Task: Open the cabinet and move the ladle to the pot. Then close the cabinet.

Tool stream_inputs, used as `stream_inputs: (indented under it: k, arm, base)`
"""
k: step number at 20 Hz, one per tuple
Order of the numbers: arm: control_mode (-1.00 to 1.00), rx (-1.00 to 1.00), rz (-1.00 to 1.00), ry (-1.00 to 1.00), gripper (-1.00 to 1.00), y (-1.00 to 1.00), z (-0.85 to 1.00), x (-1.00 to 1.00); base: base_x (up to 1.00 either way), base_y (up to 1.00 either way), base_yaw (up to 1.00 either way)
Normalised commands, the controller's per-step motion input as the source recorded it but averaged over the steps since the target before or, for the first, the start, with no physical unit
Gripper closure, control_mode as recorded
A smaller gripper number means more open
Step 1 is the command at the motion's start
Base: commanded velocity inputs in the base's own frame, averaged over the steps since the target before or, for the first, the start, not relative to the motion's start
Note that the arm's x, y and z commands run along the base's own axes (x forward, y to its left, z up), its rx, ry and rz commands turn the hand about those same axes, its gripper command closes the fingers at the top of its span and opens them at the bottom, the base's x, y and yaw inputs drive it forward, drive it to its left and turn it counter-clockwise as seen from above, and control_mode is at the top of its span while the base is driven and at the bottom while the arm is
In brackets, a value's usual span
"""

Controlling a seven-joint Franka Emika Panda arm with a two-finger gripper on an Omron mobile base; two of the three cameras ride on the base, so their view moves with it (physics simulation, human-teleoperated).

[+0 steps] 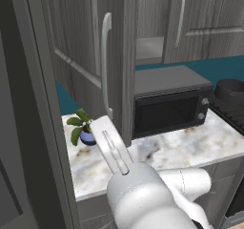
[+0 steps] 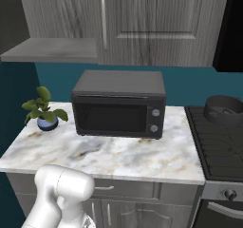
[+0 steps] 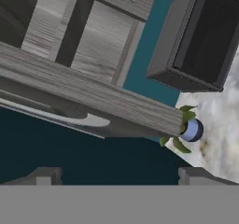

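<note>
My hand [image 3: 119,174] is open and grips nothing, facing the edge of the cabinet [image 1: 78,42] door, which stands ajar. The pot [image 2: 224,109] rests on the stove [image 2: 218,146], beside the counter [image 2: 118,156].

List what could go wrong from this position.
1. The open gripper is close to the swung-out cabinet door. A careless move may strike the door's edge rather than its handle.
2. The potted plant stands on the counter just below that door, so a sweep of the arm could topple it.
3. The microwave stands between the cabinet and the pot. A low carry might clip it.
</note>
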Motion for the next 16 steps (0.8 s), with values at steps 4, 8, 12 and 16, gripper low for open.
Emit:
stream_inputs:
  k: [4, 8, 12, 16]
  arm:
    - [-1.00, 0.01, -0.01, 0.00, -1.00, 0.33, -0.01, 0.36]
    - [-1.00, 0.02, -0.02, 0.00, -1.00, 0.10, 0.00, 0.43]
    - [-1.00, 0.03, -0.05, -0.05, -1.00, 0.00, 0.00, 0.56]
    - [-1.00, 0.04, -0.06, -0.06, -1.00, 0.00, 0.00, 0.56]
  base:
    - [0.00, 0.00, 0.00]
    - [0.00, 0.00, 0.00]
    - [0.00, 0.00, 0.00]
    - [0.00, 0.00, 0.00]
